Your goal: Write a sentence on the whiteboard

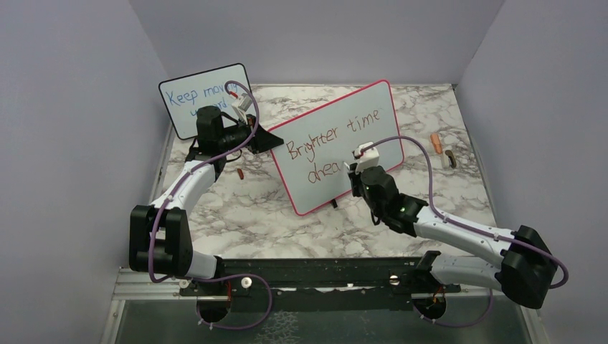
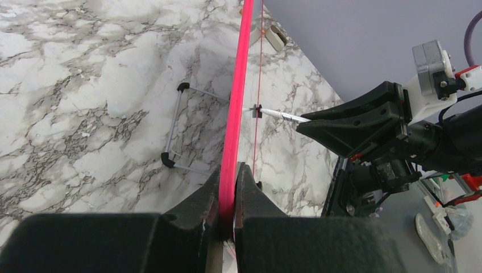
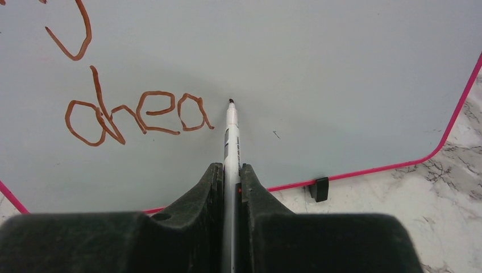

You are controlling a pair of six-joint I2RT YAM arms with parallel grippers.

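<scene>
The whiteboard, with a thin pink frame, stands tilted at the middle of the marble table. On it is the reddish-brown sentence: "Brighter time" and, below it, "ahea". My left gripper is shut on the board's pink left edge; the fingers clamp it from both sides. My right gripper is shut on a white marker. The marker's dark tip is at the board's surface just right of the last "a". The marker also shows in the left wrist view.
A smaller black-framed board with blue writing stands at the back left, behind my left arm. An orange piece and a darker piece lie at the right. A small reddish cap lies left of the board. The wire stand props the board.
</scene>
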